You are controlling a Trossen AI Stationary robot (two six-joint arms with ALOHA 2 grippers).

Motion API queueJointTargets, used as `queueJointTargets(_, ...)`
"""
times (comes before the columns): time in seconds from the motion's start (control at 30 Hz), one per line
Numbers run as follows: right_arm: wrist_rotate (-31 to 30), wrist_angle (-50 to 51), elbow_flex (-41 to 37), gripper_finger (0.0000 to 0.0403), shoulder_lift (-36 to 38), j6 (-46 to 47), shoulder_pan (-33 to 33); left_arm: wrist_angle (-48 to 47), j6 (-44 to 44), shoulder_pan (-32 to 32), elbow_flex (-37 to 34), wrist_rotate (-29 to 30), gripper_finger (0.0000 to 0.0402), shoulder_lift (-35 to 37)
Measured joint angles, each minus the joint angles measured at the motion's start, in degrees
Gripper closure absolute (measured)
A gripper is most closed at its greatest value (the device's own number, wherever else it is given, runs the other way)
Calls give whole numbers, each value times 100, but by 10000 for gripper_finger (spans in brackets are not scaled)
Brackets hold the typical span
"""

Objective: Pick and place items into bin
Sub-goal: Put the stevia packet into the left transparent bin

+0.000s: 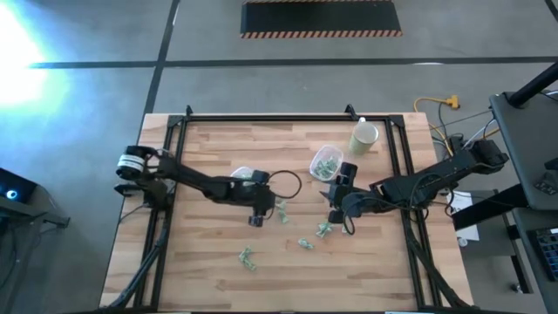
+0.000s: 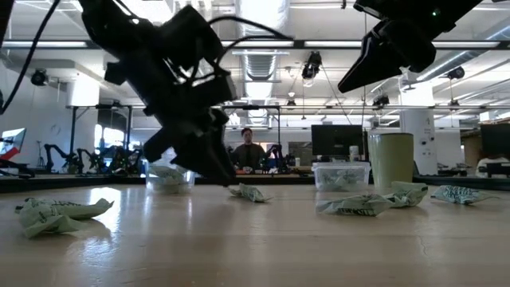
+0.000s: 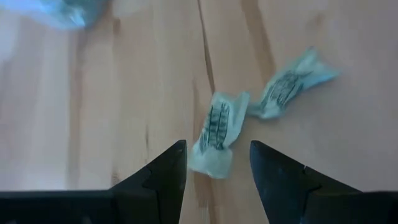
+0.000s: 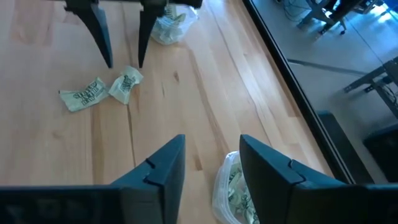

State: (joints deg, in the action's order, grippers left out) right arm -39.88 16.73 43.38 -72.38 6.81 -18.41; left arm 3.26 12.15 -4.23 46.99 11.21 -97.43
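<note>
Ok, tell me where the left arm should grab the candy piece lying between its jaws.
Probably across the narrow middle of the candy piece, coming straight down from above. It lies flat on the table, lengthwise between the open left gripper jaws, so closing pinches its short width.

Pale green and white candy pieces (image 3: 217, 134) with dark print, light wood-grain table (image 1: 209, 262), cream cup (image 1: 364, 137)

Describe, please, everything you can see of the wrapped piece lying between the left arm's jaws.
The wrapped piece is a small, crumpled, pale green and white wrapper with dark print, twisted at its ends. It lies flat on the wooden table, between the open jaws of the left gripper, not visibly gripped. A second similar piece lies right beside it, almost touching.
</note>
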Motion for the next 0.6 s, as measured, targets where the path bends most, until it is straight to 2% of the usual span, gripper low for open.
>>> queueJointTargets(0.33,-3,-18,0,282,0,0,-9,41,-146,261,132,-424,246,-306)
queueJointTargets(0.6,-4,-26,0,293,0,0,-9,19,-320,391,122,-765,308,-306)
